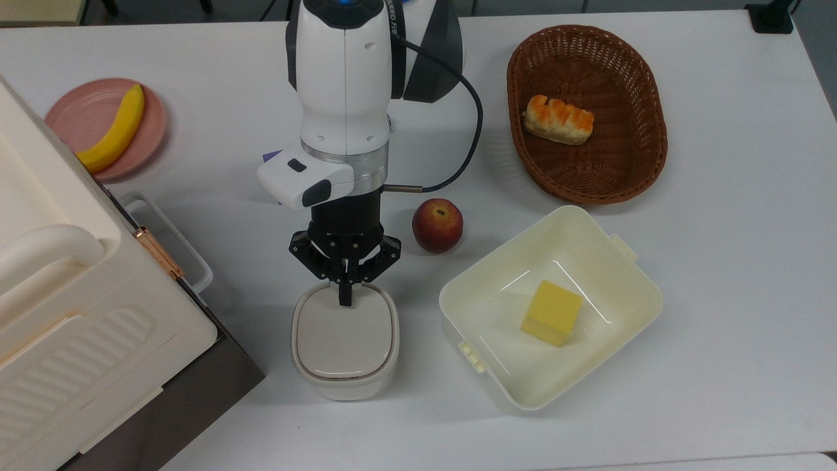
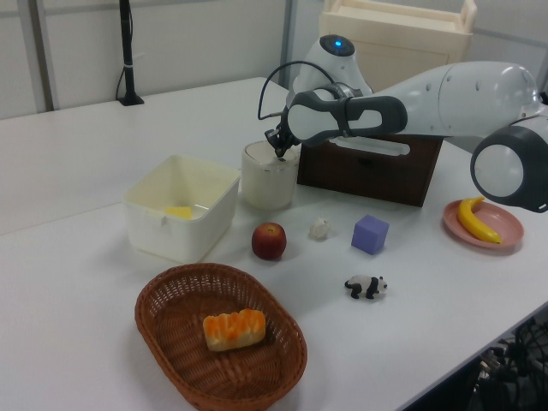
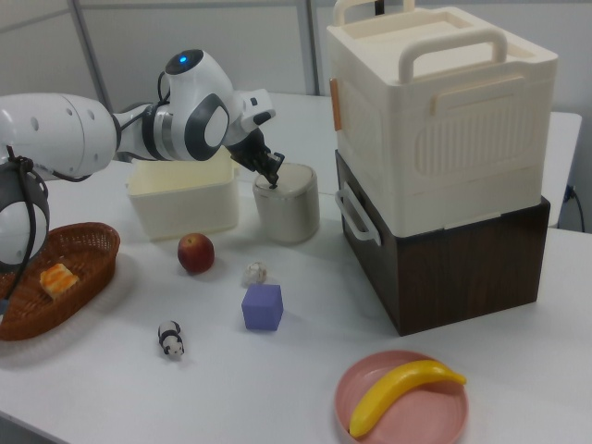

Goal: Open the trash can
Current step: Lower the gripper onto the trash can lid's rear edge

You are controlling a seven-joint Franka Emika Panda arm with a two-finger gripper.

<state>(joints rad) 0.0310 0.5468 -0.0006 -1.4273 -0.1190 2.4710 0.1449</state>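
Pressing down at the lid's edge, the gripper (image 1: 344, 297) had its fingers pinched together into one narrow tip, probably to push the small button. The trash can (image 1: 344, 340) stood beside an apple (image 1: 437, 225), lid closed.

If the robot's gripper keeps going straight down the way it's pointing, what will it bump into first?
Most likely the lid of the trash can. The gripper, shut, points down over the lid's edge nearest the arm, and its tip seems to be almost touching it.
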